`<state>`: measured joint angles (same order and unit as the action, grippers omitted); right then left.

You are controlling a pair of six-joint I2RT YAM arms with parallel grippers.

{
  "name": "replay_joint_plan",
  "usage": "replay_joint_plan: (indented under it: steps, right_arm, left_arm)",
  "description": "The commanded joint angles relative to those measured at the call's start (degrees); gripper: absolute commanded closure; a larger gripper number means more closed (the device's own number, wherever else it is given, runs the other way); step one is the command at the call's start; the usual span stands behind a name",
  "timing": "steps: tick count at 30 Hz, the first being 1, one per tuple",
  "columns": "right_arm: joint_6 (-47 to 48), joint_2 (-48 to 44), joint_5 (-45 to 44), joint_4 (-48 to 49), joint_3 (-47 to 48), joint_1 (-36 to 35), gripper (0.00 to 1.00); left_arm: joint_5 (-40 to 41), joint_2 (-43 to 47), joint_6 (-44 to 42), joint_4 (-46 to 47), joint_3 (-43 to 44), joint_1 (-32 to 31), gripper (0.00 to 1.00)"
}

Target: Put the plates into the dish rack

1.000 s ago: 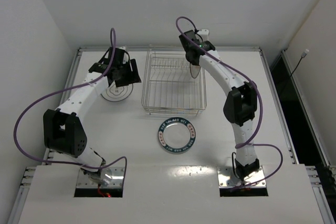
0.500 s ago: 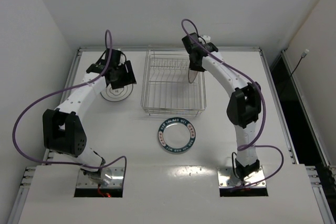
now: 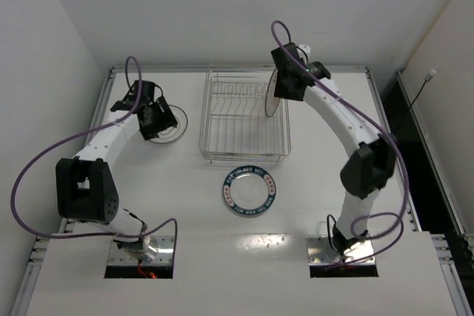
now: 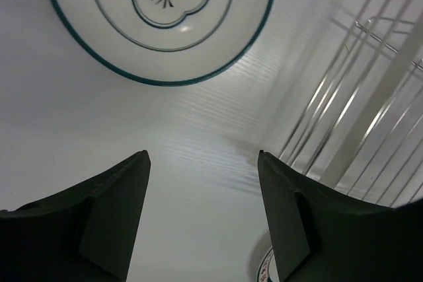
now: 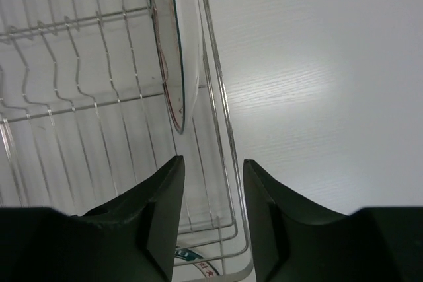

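The silver wire dish rack (image 3: 244, 120) stands at the back middle of the table. One white plate (image 3: 272, 98) stands on edge in its right side; in the right wrist view this plate (image 5: 177, 51) shows reddish marks on its face. My right gripper (image 3: 287, 88) is open and empty (image 5: 213, 163), just right of and above that plate. A thin-ringed plate with a centre motif (image 4: 158, 11) lies flat left of the rack (image 3: 174, 125). My left gripper (image 3: 154, 115) is open and empty (image 4: 203, 163) over its near edge. The teal-rimmed plate (image 3: 249, 190) lies flat in front of the rack.
The rack's wires (image 4: 370, 97) are close to the right of my left gripper. The rack's right rim (image 5: 218, 97) runs under my right gripper. White walls close the table at the back and left. The arm bases stand at the near edge.
My right gripper has let go of the plate, left it upright in the rack, and drawn back to the right. My left gripper has swung left over the thin-ringed plate.
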<state>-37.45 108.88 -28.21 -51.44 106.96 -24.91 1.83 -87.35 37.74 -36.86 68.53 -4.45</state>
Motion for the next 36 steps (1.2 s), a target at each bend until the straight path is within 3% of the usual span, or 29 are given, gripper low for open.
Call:
replay_joint_plan:
  steps: [1,5,9,16,23,30,33,36]
  right_arm:
    - [3.5,-13.5,1.4,6.5,-8.5,0.7,0.6]
    - [6.0,-23.1,8.4,14.4,-18.4,1.3,0.56]
    - [7.6,-26.3,9.7,13.7,-23.4,1.3,0.55]
    - [9.1,-30.6,11.3,12.4,-27.2,1.8,0.55]
    - [9.7,-32.7,11.9,10.8,-27.8,2.8,0.55]
    - [10.8,-34.3,10.8,8.9,-26.6,4.5,0.55]
    - [10.8,-34.3,10.8,8.4,-26.6,5.0,0.55]
    - [10.8,-34.3,11.3,8.4,-26.6,5.6,0.55]
  left_arm:
    - [2.4,0.9,3.6,1.8,-0.6,2.9,0.36]
    - [-0.8,-0.3,5.1,4.9,-3.8,7.3,0.35]
    - [-7.4,-0.8,8.2,11.1,-9.1,12.3,0.35]
    - [-15.8,-3.7,15.6,28.0,-19.7,20.2,0.35]
    - [-20.1,-11.7,24.4,40.9,-23.0,21.9,0.35]
    - [-20.1,-18.2,25.4,42.9,-19.4,21.9,0.47]
    - [-20.1,-19.4,24.1,41.6,-18.2,22.4,0.68]
    - [-20.1,-19.4,23.3,41.0,-17.6,22.9,0.8]
